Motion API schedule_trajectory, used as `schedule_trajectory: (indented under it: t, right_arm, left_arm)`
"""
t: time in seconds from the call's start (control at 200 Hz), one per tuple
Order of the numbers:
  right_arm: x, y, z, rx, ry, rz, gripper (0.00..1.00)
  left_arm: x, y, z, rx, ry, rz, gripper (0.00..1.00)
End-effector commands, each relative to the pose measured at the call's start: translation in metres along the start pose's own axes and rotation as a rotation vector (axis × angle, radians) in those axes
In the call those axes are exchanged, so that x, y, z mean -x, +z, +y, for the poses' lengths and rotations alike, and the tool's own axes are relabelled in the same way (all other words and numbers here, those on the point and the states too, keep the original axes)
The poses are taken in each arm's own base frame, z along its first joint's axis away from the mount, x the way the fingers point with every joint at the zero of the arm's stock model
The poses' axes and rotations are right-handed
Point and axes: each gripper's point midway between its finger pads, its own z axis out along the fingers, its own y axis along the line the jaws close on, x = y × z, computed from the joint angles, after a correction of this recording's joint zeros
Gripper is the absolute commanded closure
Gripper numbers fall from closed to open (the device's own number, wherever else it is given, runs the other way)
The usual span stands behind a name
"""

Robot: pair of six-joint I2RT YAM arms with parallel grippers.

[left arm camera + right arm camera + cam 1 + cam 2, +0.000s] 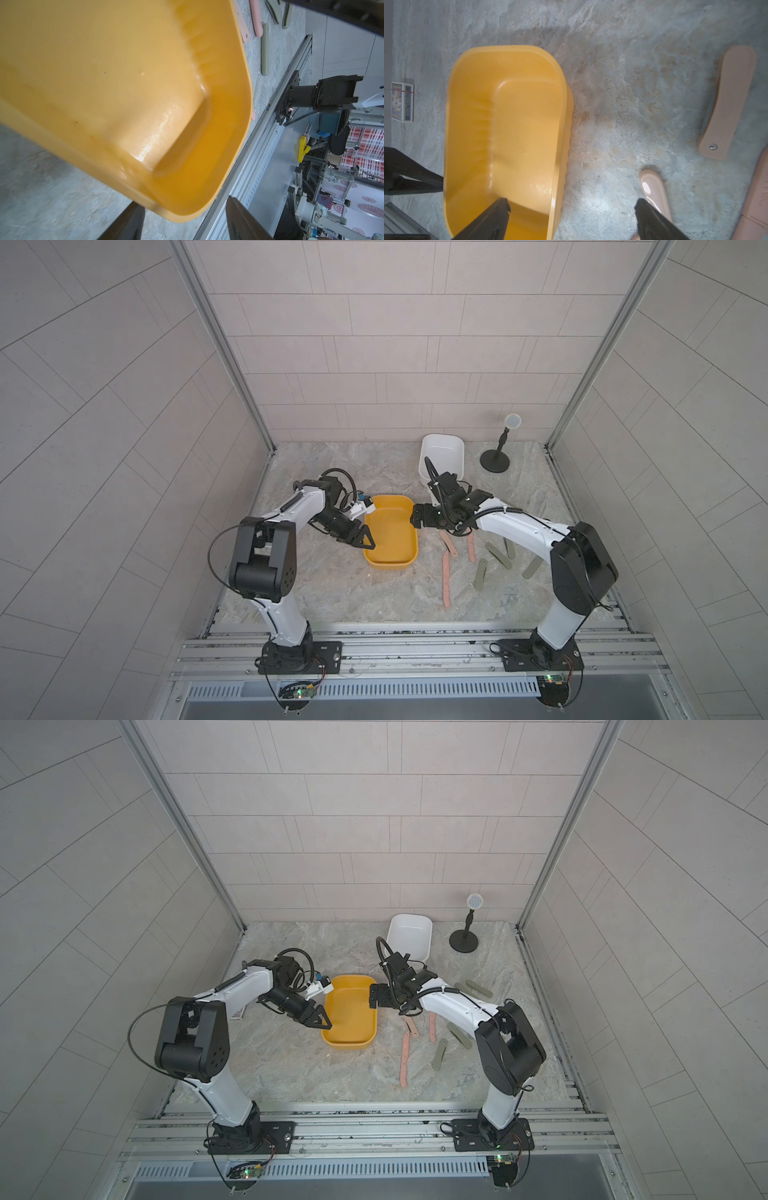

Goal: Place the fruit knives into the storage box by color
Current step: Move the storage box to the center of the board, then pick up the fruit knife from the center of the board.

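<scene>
Right wrist: right gripper is spread, empty, over yellow storage box rim. Left gripper set astride its corner; hold cannot be told.

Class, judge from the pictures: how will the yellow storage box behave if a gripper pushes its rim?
The yellow storage box looks empty and thin-walled, so probably light. On the smooth stone-look tabletop it would likely slide rather than tip, being low and wide.
</scene>
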Motion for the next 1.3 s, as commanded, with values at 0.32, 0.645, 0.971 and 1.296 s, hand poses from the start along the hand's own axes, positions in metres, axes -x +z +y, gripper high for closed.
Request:
schedule_trajectory:
  t: [0.32,0.645,0.971,1.296]
  right_arm:
    - [0.005,-0.009,-0.03,-0.058,0.015,0.002,0.03]
    - [0.008,-0.032,-0.042,-0.139,-0.031,-0.01,0.05]
    - [-0.015,-0.092,-0.064,-0.303,-0.069,-0.041,0.08]
    - [-0.089,-0.111,-0.063,-0.409,-0.133,0.053,0.1]
  left_arm:
    - [0.014,0.013,-0.006,0.015,0.035,0.032,0.32]
    - [0.025,-0.019,0.013,0.127,0.006,-0.053,0.32]
    - [0.049,-0.11,-0.007,0.27,0.057,-0.309,0.31]
    - [0.032,-0.128,-0.049,0.295,0.134,-0.541,0.24]
